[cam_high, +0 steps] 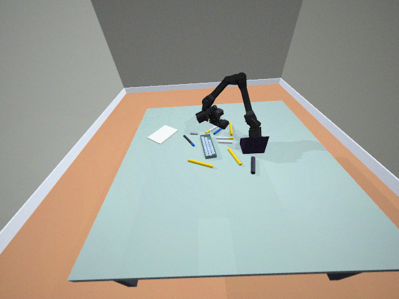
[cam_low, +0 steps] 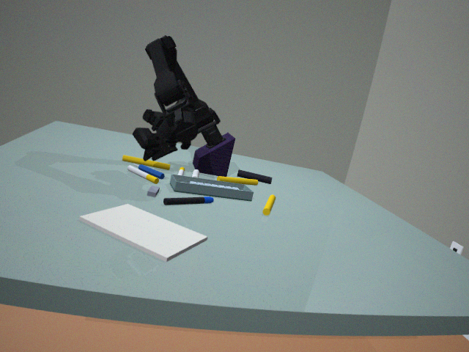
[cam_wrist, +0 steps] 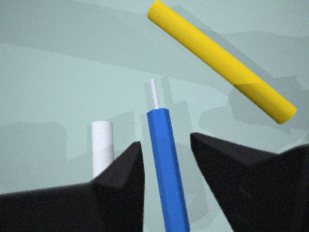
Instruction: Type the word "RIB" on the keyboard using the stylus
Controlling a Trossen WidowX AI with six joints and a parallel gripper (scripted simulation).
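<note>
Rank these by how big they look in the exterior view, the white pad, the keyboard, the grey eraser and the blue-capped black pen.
1. White pad, though it lies nearest the camera.
2. Keyboard.
3. Blue-capped black pen.
4. Grey eraser, clearly smallest.

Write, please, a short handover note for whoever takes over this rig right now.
Gripper: jaws part open, holding nothing, low over the blue stylus.
Stylus: lying on the table, lined up between the jaws, thin tip pointing away from the wrist.
Keyboard: flat on the table, a little aside from the gripper.
Done: gripper aligned on the stylus.
Left: close on the stylus, lift it, press R, I, B firmly, keep hold throughout.
</note>
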